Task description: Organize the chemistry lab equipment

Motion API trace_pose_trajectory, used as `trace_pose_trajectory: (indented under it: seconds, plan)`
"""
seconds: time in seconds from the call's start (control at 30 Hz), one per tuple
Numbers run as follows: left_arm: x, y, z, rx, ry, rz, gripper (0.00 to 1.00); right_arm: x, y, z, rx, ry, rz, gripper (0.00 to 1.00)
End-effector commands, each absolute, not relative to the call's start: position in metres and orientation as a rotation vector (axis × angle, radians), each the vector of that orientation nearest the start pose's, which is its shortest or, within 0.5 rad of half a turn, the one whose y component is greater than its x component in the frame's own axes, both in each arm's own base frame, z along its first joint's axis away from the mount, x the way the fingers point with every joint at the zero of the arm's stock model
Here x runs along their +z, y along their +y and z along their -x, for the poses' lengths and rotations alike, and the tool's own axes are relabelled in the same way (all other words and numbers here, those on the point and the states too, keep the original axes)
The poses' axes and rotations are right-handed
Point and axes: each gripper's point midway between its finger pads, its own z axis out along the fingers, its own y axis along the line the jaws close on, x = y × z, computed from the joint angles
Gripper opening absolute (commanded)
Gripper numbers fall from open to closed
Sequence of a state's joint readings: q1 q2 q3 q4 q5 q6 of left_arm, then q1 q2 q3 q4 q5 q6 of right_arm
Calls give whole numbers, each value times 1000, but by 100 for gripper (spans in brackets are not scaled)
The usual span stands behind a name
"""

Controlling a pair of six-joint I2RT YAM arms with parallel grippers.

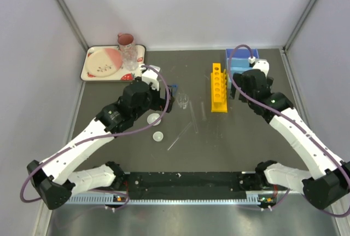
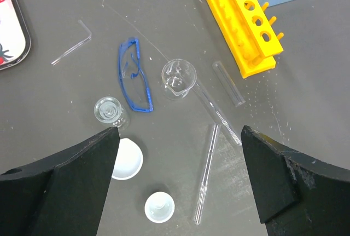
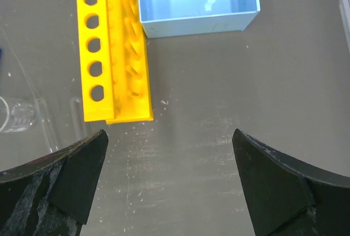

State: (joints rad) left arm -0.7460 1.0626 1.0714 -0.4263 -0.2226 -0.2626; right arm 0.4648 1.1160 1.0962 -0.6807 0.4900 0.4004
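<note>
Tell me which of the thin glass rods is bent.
The rod lying alone left of the blue-rimmed goggles in the left wrist view. It has a sharp elbow near one end; the other rods, near the beaker, are straight.

Light falls evenly from overhead, soft and diffuse, so my arms (image 1: 82,148) throw only faint, blurred shadows on the dark table (image 1: 246,137), and the pale walls (image 1: 180,6) are bright without burning out. My left wrist view is sharp at the middle, where the thin glass rods (image 2: 206,173) and small clear beaker (image 2: 179,77) catch small white glints, while my left fingers (image 2: 60,186) loom dark and soft-edged in the bottom corners. My right wrist view is much the same — a dull sheen on the scuffed tabletop, the yellow holed tube rack (image 3: 112,50) crisp, my right fingers (image 3: 54,186) slightly blurred.
</note>
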Motion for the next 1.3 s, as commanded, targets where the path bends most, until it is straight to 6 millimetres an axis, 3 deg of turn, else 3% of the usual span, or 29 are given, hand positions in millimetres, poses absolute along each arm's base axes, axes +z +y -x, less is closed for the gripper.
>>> trace_pose_trajectory:
  seconds: [0.0, 0.37, 0.6, 0.7, 0.9, 1.13, 1.27]
  plan:
    - [286, -218, -269, -484, 1904, -375, 99, 278, 82, -308, 25, 2020, -165, 99]
    - [276, -229, -241, -576, 1913, -581, 99, 271, 85, -290, 81, 2033, -99, 99]
    - [251, -263, -215, -684, 1993, -756, 96, 269, 90, -274, 161, 2049, -82, 99]
    - [227, -285, -195, -714, 2051, -845, 96, 261, 97, -266, 209, 2075, -47, 99]
    - [170, -307, -176, -644, 2202, -903, 95, 243, 110, -264, 255, 2145, 4, 99]
    - [114, -270, -195, -294, 2411, -724, 93, 234, 112, -263, 261, 2162, 24, 99]
    - [84, -259, -196, -276, 2499, -653, 93, 232, 118, -261, 299, 2172, 44, 99]
